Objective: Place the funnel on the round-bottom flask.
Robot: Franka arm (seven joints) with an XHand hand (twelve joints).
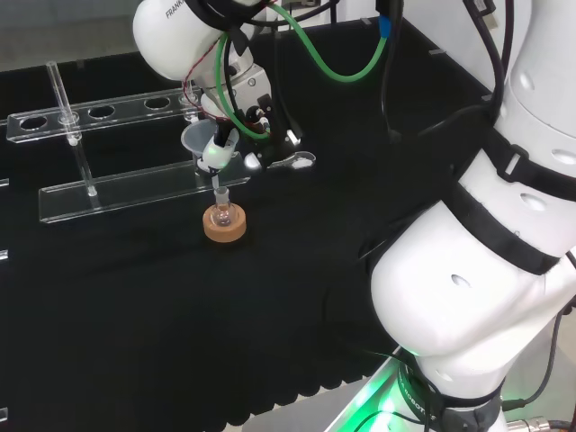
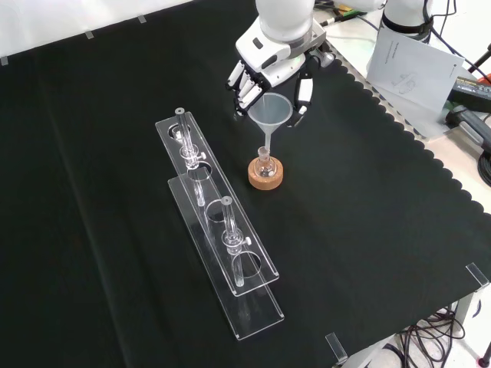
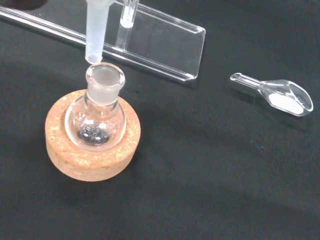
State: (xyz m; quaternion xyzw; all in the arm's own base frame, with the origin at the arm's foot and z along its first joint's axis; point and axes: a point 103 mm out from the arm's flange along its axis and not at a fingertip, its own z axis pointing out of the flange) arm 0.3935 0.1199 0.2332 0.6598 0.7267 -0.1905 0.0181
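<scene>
funnel (image 2: 269, 111) hangs pinched in my hand (image 2: 265, 69), fingers curled round its cone so the stem points straight down. the tip sits just above the mouth of the round-bottom flask (image 3: 97, 115), not yet inside. the cork ring (image 3: 92, 145) keeps that flask upright for entry.

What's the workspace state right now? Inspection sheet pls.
Surface: black cloth, flat.
Job's things: funnel held upright, stem tip just above the neck of the round-bottom flask, not yet in; flask sits on cork ring.
Clutter: clear tube racks with glass tubes; clear scoop holding white powder.
Grippers: robot hand curled round the funnel.
Cables: green hose and black leads along the arm.
Surroundings: papers beyond the cloth.
</scene>
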